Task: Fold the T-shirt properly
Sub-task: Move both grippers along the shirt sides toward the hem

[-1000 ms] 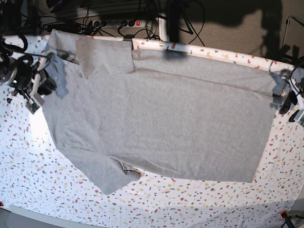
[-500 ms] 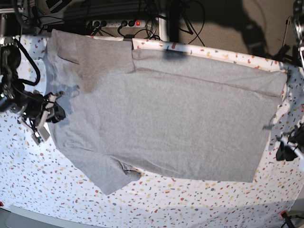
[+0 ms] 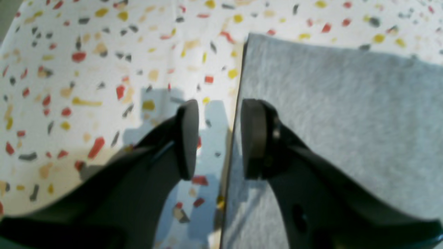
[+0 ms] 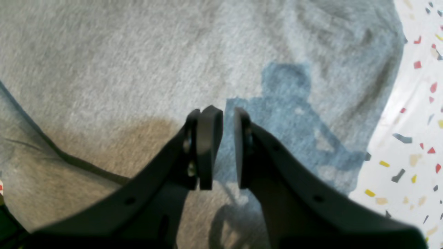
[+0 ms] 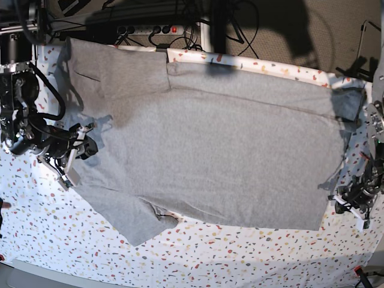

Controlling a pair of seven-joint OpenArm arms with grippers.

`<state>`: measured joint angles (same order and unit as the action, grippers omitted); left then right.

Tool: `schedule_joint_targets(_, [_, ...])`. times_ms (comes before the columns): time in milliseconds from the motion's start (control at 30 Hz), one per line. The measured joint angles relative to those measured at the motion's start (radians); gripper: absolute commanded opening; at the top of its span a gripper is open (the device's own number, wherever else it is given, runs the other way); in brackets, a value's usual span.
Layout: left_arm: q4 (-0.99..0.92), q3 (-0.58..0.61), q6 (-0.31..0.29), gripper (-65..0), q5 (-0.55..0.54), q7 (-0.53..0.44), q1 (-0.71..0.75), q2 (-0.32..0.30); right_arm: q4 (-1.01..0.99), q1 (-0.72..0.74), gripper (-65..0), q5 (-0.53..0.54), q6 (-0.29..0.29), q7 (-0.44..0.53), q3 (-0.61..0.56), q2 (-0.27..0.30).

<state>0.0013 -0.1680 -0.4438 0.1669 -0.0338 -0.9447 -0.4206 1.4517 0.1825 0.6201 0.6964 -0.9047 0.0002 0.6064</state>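
The grey T-shirt (image 5: 210, 150) lies spread, plain side up, across the speckled table (image 5: 240, 258), with one sleeve at the front left and one at the back left. My right gripper (image 5: 87, 146) hovers over the shirt's left edge. In the right wrist view it (image 4: 226, 148) is open by a narrow gap and empty above the grey cloth (image 4: 121, 52). My left gripper (image 5: 343, 201) is at the shirt's front right corner. In the left wrist view it (image 3: 219, 138) is open, straddling the shirt's straight edge (image 3: 346, 103).
A power strip (image 5: 147, 28) and cables lie behind the table's back edge. The shirt's far edge lies along the white back rim (image 5: 252, 62). Speckled table surface shows along the front and both sides (image 3: 86, 69).
Both arms have moved toward the table's front along the shirt's sides. The cloth at the left gripper's side lies as it did a second ago.
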Motion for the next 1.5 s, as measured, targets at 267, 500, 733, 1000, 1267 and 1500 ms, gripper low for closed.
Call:
schedule_joint_targets(267, [-0.002, 0.000, 0.023, -45.0, 0.000, 0.016, 0.061, 0.005, 0.000, 0.000, -53.5, 0.077, 0.000, -0.097, 0.000, 0.000])
schedule_joint_targets(500, [-0.002, -0.001, -0.010, -45.0, 0.046, 0.028, 0.097, 0.005, 0.000, 0.000, -53.5, 0.114, 0.000, -0.104, 0.000, 0.000])
schedule_joint_targets(733, [-0.002, -0.002, -0.103, -62.0, 0.039, 0.037, 0.106, 0.005, 0.000, 0.000, -53.5, 0.115, 0.000, -0.104, 0.000, 0.000])
schedule_joint_targets(1000, [-0.002, -0.002, -0.106, -65.0, 0.045, 0.007, 0.108, 0.004, 0.000, 0.000, -53.4, 0.054, 0.000, -0.003, 0.000, 0.000])
schedule_joint_targets(1267, [-0.002, -0.002, -0.106, -65.0, -0.015, -0.016, 0.113, 0.006, -0.008, 0.078, -27.5, -0.023, 0.000, 0.077, 0.000, 0.000])
schedule_joint_targets(1500, [-0.002, -0.002, -0.055, -65.0, -0.045, 0.024, 0.110, 0.009, -0.328, 0.315, -27.5, -0.027, -0.003, 0.064, 0.003, -0.052])
